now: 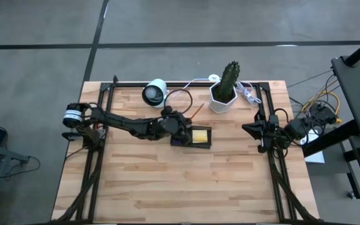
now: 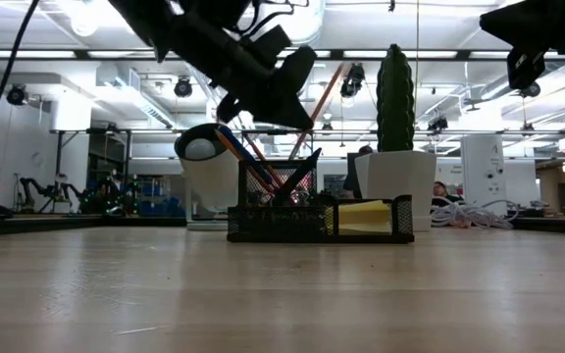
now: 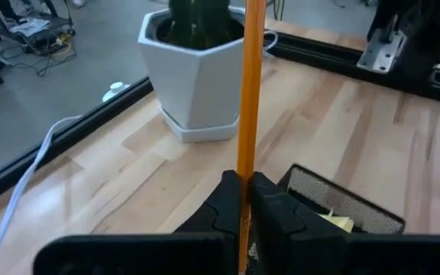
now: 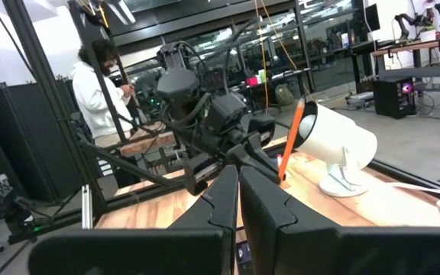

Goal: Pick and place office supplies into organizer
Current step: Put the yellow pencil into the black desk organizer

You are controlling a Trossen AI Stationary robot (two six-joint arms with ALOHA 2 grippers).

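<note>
My left gripper [image 1: 181, 127] hangs over the left end of the black organizer [image 1: 193, 137] and is shut on an orange pencil [image 3: 248, 92]. In the low view the gripper [image 2: 275, 86] is above the organizer [image 2: 317, 219], which holds several slanted pens and pencils [image 2: 255, 162] in its left part and a yellow sticky-note pad [image 2: 362, 216] in its right part. The pad [image 3: 334, 220] also shows in the left wrist view. My right gripper [image 4: 237, 191] waits shut at the table's right edge [image 1: 259, 132], touching nothing. My left gripper pinches the orange pencil between its two fingers, at a point on the shaft [image 3: 244, 172] below its middle. The fingers [image 3: 270, 200] lie across the pencil. It is tilted, and its upper end [image 2: 340, 69] points up toward the far right. The gripper hides the lower end.
A white hexagonal pot with a cactus [image 1: 225, 90] stands behind the organizer to the right. A white lamp-like device [image 1: 155, 92] stands at the far edge, with white cables [image 1: 249, 95] by the pot. Black frame rails [image 1: 274, 162] run along the table's sides. A person [image 4: 101, 84] stands beyond the table.
</note>
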